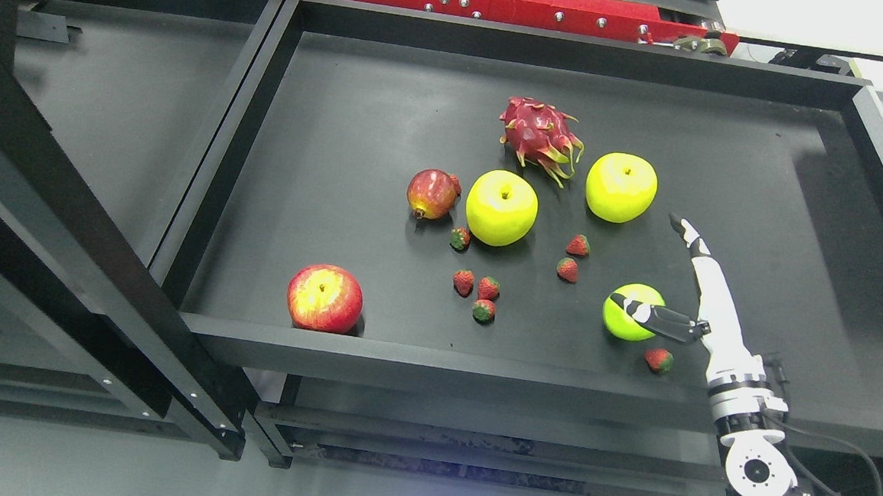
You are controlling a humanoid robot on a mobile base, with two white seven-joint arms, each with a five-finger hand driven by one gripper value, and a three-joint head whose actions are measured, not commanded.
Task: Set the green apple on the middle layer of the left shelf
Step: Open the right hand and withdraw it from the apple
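A small bright green apple [624, 320] lies near the front right of the black tray shelf [358, 105]. My right hand [649, 262] comes in from the lower right, just right of this apple. Its dark thumb lies across the apple's upper right side, while the white fingers [704, 272] stretch straight out past it toward the back. The hand is open and does not hold the apple. Two larger yellow-green apples [501, 207] [621, 187] sit further back in the middle. The left shelf [113, 105] is a separate black level at the picture's left. My left arm does not show.
A red apple [324, 297] lies at the tray's front left, with a pomegranate [432, 194] and a dragon fruit [540, 137] further back. Several small strawberries [477, 288] are scattered mid-tray, one [658, 359] just below the green apple. A black diagonal post [66, 240] separates the shelves.
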